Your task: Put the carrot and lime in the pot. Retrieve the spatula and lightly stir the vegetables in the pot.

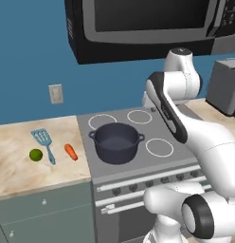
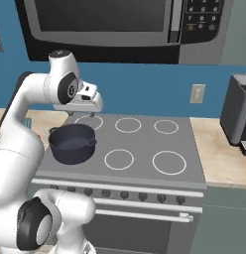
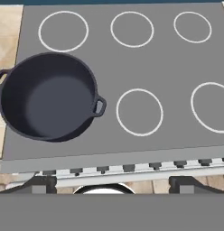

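Orange carrot lies on the counter, tip toward 11 o'clock, at the pot's 9 o'clock; spatula handle points 5 o'clock beside the lime. Gripper spread, empty.

Apart from digits on the microwave keypad, no text, label, brand or number could be read anywhere. The microwave had a keypad at its upper right corner, and some digits on the buttons were small but could be made out. The stove showed only plain white burner rings, and its front knobs carried no legible markings.
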